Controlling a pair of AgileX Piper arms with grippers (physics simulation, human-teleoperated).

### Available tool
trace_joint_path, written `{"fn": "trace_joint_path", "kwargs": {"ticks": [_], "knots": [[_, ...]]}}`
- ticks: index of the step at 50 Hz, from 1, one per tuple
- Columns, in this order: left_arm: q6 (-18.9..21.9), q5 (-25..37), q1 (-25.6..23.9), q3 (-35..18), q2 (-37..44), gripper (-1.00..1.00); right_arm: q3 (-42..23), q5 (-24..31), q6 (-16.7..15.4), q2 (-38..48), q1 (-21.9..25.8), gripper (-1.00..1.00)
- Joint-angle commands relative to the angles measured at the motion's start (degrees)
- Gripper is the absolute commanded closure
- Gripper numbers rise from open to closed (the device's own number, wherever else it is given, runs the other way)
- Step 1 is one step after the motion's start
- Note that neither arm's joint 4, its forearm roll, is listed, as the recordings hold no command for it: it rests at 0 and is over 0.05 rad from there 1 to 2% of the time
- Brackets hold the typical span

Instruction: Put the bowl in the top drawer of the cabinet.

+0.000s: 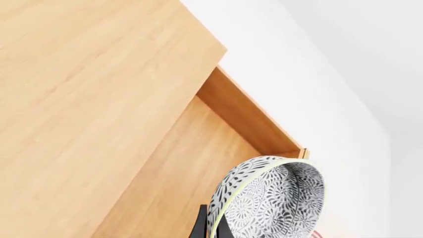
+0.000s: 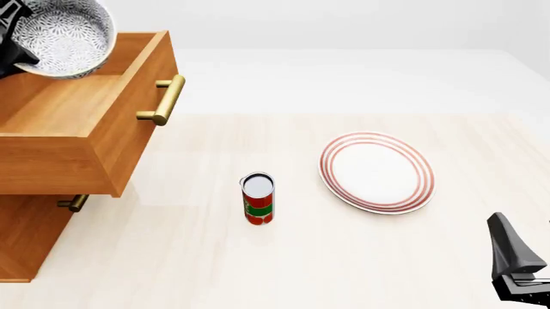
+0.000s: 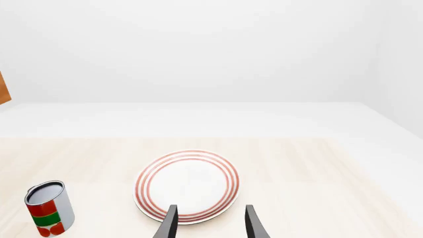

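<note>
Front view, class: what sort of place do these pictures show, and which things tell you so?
Probably a simulated kitchen-style tabletop, not a real room: a pale wooden table against blank white, a wooden cabinet with its top drawer open, and a bowl, plate and can.

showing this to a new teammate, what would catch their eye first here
The patterned bowl stands out first, held tilted by the left claw over the pulled-out top drawer of the cabinet at the table's left. Next comes the red-ringed plate lying flat right of centre, with a small red and green can upright beside it. The right claw hangs open, near the plate's near edge.
</note>
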Motion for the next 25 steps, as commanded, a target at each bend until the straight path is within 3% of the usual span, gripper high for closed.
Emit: {"fn": "trace_joint_path", "kwargs": {"ticks": [1,25], "knots": [[1.0,-0.3,0.2,0.2,0.3,1.0,0.0,0.0,0.0,0.0,0.0,-1.0],[1.6,-0.8,0.6,1.4,1.0,1.0,0.0,0.0,0.0,0.0,0.0,-1.0]]}}
